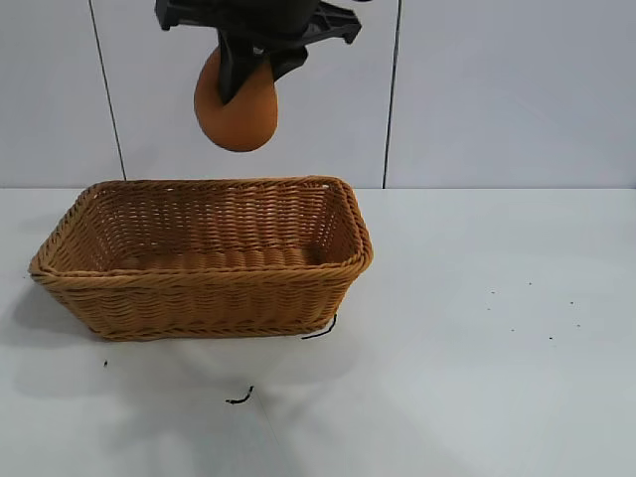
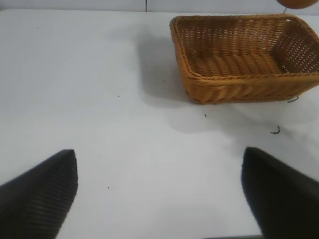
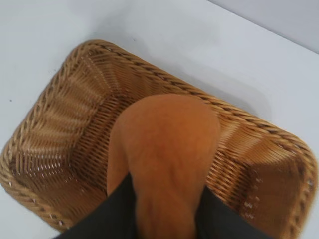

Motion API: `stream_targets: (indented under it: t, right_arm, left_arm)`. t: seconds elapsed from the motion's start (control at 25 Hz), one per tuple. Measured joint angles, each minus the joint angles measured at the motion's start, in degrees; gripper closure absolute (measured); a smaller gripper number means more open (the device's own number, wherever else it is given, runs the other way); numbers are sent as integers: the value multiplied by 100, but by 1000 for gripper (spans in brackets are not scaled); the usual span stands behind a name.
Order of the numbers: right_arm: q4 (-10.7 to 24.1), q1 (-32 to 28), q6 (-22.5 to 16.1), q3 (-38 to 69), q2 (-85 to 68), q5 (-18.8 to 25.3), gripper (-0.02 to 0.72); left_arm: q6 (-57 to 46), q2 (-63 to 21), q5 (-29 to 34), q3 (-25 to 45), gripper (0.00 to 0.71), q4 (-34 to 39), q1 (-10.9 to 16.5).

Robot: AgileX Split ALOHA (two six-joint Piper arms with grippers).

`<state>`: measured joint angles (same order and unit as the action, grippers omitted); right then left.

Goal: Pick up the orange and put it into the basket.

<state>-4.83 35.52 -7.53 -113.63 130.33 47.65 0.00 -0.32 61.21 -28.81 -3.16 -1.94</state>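
My right gripper (image 1: 248, 72) is shut on the orange (image 1: 238, 111), a matte orange-brown lump, and holds it in the air above the far side of the basket (image 1: 199, 283). In the right wrist view the orange (image 3: 169, 144) sits between my two dark fingers (image 3: 167, 211), with the open wicker basket (image 3: 60, 124) right below. The basket is tan, rectangular and holds nothing. My left gripper (image 2: 159, 159) is open and empty, low over bare table, well away from the basket (image 2: 234, 82). A sliver of the orange (image 2: 299, 4) shows at that view's edge.
The basket stands on a white table (image 1: 497, 348). Two small dark scraps lie near its front, one by its corner (image 1: 320, 330) and one farther forward (image 1: 238, 397). A pale panelled wall (image 1: 497, 89) rises behind.
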Motion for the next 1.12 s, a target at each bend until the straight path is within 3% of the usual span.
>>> stream_targets:
  t: [0.12,0.2,0.4,0.48,0.8,1.12]
  right_arm:
    - [-110,0,131,0,296,-110,547]
    - [-192,0,176,0,375,-131,498]
    - [-393,0,214,-7,355,-127,170]
    - [-416,0,275,-7,326,-68,108]
    - [-55,-245,421,-8,-149,174,73]
    - [151,-1415,379,-19,-265,775,73]
  left_arm:
    - [0,0,0,0,71,0,0]
    - [0,0,0,0,71,0,0]
    - [0,0,0,0,71,0,0]
    - [0,0,6,0,71,0,0]
    - [0,0,7,0,71,0,0]
    - [0,0,7,0,71,0,0]
